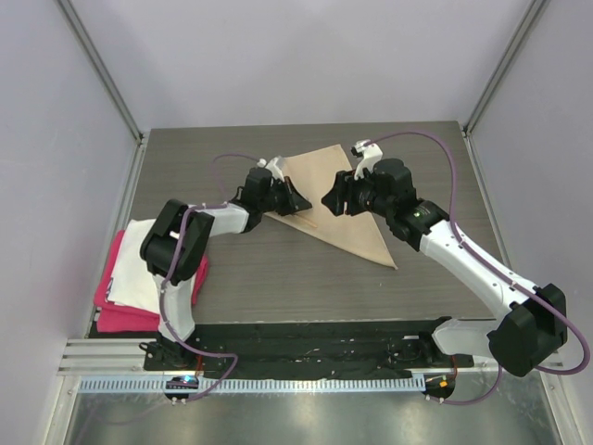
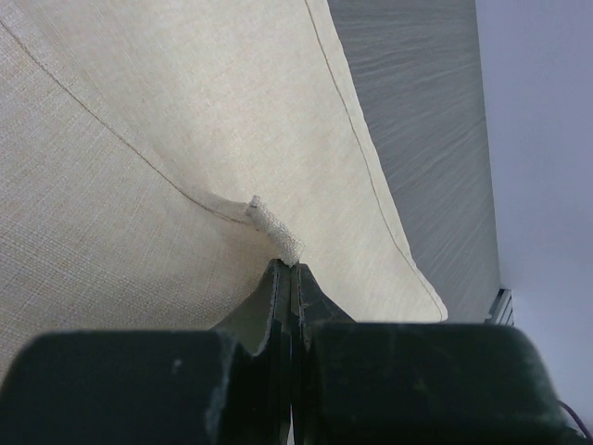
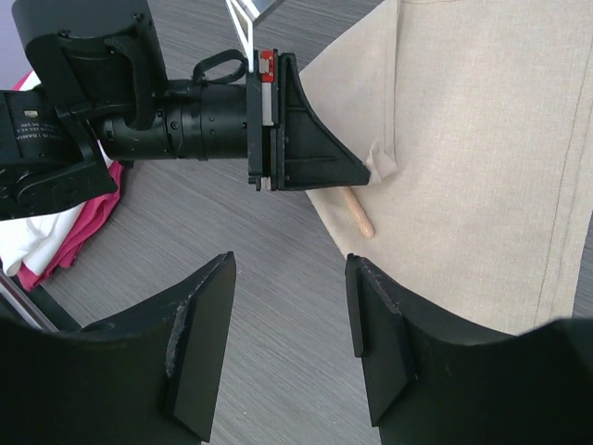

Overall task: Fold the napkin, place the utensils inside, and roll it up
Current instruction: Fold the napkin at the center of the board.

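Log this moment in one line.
left tool: shut on napkin | right tool: open | spoon handle: poking from under napkin

White cloth [image 1: 137,273] atop pink-red cloth [image 1: 125,319]

Large beige cloth napkin [image 1: 343,209] lies folded, centre-far on the grey wood-grain table [image 1: 278,278]. Thin wooden spoon handle [image 3: 358,213] protrudes from under its left edge. Left gripper [image 1: 298,204] pinches that edge. Right gripper [image 1: 330,200], jaws apart, hangs just to its right. White cloth [image 1: 139,264] lies on pink-red cloth [image 1: 116,317], near left.
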Robot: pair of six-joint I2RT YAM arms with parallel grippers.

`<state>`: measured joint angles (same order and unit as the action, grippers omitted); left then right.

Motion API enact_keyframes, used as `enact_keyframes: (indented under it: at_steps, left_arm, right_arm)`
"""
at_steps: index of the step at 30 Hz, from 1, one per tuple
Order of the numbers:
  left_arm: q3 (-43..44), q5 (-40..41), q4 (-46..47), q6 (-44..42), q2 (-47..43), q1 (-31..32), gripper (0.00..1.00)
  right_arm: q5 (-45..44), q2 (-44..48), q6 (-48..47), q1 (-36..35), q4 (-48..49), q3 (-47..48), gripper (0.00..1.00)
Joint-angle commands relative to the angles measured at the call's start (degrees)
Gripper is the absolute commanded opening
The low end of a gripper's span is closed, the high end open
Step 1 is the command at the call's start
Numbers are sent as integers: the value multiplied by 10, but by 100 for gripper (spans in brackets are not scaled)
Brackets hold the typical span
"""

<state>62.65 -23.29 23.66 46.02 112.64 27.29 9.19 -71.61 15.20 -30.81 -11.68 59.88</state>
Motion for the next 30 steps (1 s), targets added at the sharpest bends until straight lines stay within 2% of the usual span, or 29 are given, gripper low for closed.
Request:
enact_keyframes:
  at_steps: [1,30]
  left_arm:
    - [-7,-18,33,-10,9,11,0]
    - [-39,-14,27,-26,6,43,0]
  right_arm:
    - [1,17,4,-4,25,-1,58]
    - [3,12,7,-4,23,-7,59]
